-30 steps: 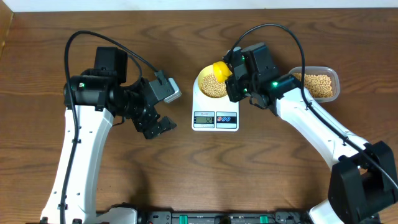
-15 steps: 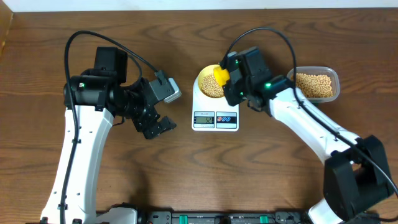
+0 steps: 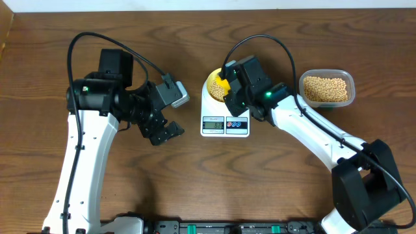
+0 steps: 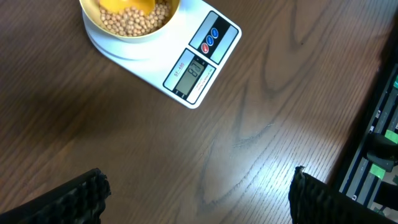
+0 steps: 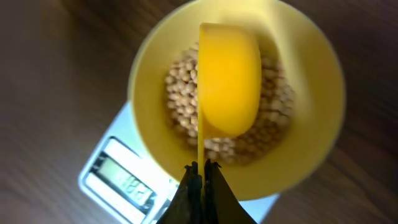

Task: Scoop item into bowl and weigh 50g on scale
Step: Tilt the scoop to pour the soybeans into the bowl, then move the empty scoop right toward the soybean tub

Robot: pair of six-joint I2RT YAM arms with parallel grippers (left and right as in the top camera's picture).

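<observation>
Closest to where I stand, a black rail (image 3: 214, 227) with small green connectors runs along the near edge of the surface (image 3: 195, 182). The surface is dark brown wood with a strong wavy grain, bare across its near half.

A little further in, on the left, the left end effector (image 3: 164, 133) hangs over bare wood, just left of the scale (image 3: 225, 123). Its two dark fingers (image 4: 81, 193) stand wide apart with nothing between them.

The scale is white with rounded corners. Its grey display and three coloured buttons face the near edge, and the digits are too small for me to read.

On its platform sits the pale yellow bowl (image 5: 320, 124), holding a layer of tan beans (image 5: 180, 93).

The right end effector (image 5: 200, 168) reaches in from the right and is pinched tight on the thin handle of a yellow measuring spoon (image 5: 229, 81). The spoon's cup lies over the beans inside the bowl's rim, rolled onto its side. I cannot tell whether it touches them.

Further right, well apart from the scale, a clear rectangular container (image 3: 327, 88) holds more of the same beans.

Black cables loop over both arms. Beyond the far edge there is only a pale strip (image 3: 195, 5) of the room.
</observation>
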